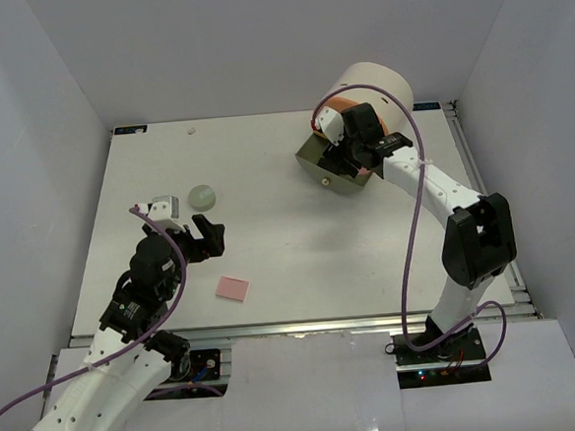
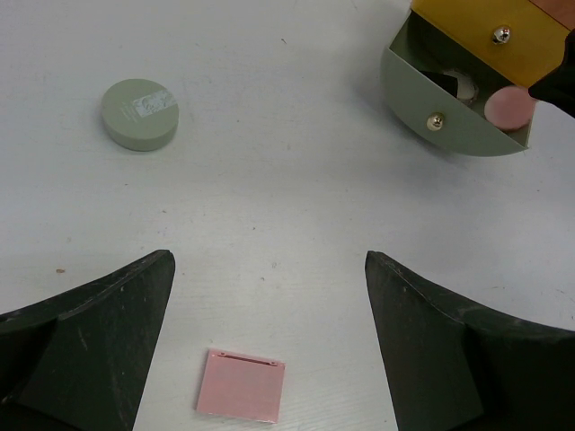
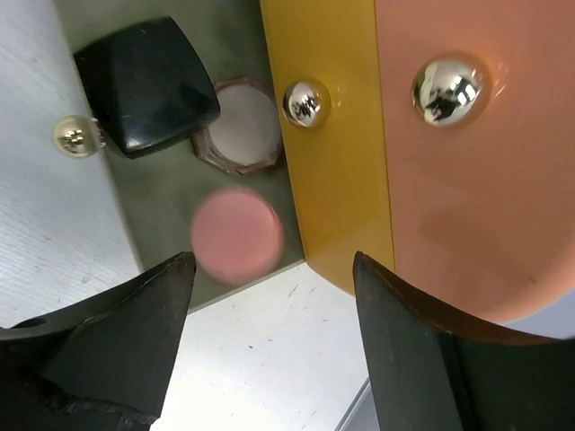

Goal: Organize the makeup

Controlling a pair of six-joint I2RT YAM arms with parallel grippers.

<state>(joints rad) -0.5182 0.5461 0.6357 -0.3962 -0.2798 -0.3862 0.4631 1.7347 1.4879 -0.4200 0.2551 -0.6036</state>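
A flat pink square [image 1: 232, 288] lies on the table, just below my open, empty left gripper [image 1: 206, 237]; in the left wrist view the square [image 2: 240, 386] sits low between the fingers, nearer the left one, under the gripper [image 2: 268, 260]. A pale green round compact [image 1: 203, 195] lies beyond it [image 2: 139, 114]. My right gripper [image 1: 351, 160] is open and empty over the pulled-out grey drawer [image 1: 324, 166]. In the right wrist view a blurred pink round compact [image 3: 237, 235] lies in that drawer with a black jar [image 3: 148, 85] and a white-topped jar [image 3: 241, 126], just beyond the gripper [image 3: 273, 262].
The big cream cylinder organizer [image 1: 369, 83] stands at the back right, its yellow [image 3: 332, 135] and pink [image 3: 476, 153] drawer fronts shut. A small white speck [image 1: 192, 130] lies at the table's far edge. Grey walls enclose the table on three sides.
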